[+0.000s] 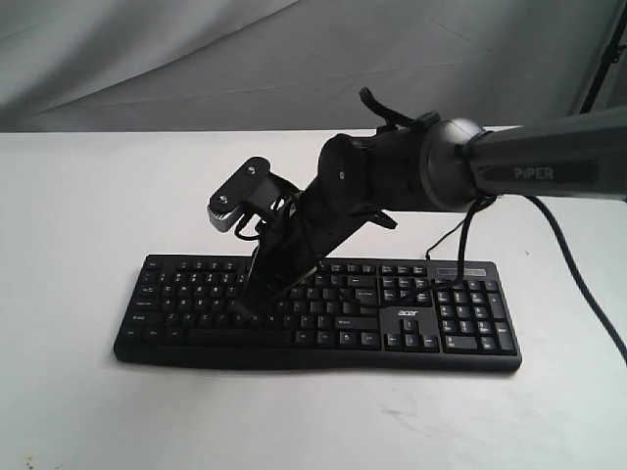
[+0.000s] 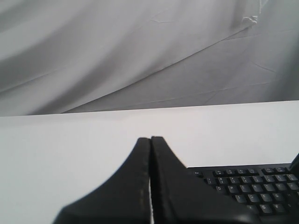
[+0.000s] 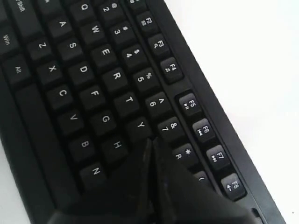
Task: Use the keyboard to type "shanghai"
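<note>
The long black keyboard (image 1: 196,294) with an "acer" logo lies across the white table. My right gripper (image 1: 245,308) reaches in from the right and slants down onto the letter keys left of the middle. In the right wrist view the keyboard (image 3: 84,70) fills most of the picture. There the right gripper (image 3: 152,140) is shut with nothing in it, its tip between the H, Y and 7 keys. Whether it presses a key I cannot tell. My left gripper (image 2: 150,138) is shut and empty above bare table, with the keyboard's corner (image 2: 252,186) to one side. It does not show in the exterior view.
The white table (image 1: 88,196) runs back to a grey cloth backdrop (image 1: 196,59). A thin black cable (image 1: 460,235) leads away behind the keyboard. A thicker arm cable (image 1: 588,294) hangs at the right.
</note>
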Robot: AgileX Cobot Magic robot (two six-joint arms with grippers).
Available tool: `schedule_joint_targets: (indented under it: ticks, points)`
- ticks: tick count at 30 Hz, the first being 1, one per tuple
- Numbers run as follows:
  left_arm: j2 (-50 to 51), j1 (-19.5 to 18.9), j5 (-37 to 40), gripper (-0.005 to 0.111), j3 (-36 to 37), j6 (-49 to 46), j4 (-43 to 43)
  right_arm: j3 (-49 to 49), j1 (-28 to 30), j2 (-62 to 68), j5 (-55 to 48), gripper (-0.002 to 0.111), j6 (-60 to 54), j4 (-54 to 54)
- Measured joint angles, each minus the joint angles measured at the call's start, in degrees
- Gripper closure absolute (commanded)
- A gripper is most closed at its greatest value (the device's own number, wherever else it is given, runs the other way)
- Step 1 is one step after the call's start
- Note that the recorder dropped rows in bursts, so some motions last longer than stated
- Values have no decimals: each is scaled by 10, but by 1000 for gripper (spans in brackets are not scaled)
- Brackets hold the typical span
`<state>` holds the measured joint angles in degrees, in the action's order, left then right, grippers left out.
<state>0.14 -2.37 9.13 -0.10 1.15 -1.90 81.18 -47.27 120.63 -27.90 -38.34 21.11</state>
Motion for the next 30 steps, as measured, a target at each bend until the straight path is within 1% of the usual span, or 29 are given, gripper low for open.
schedule_joint_targets:
  ticks: [8,30]
  points:
    - [0,0,0,107,0,0,0,0,10,14,0,108,0,2]
    - [0,0,0,107,0,0,0,0,10,18,-10,108,0,-8]
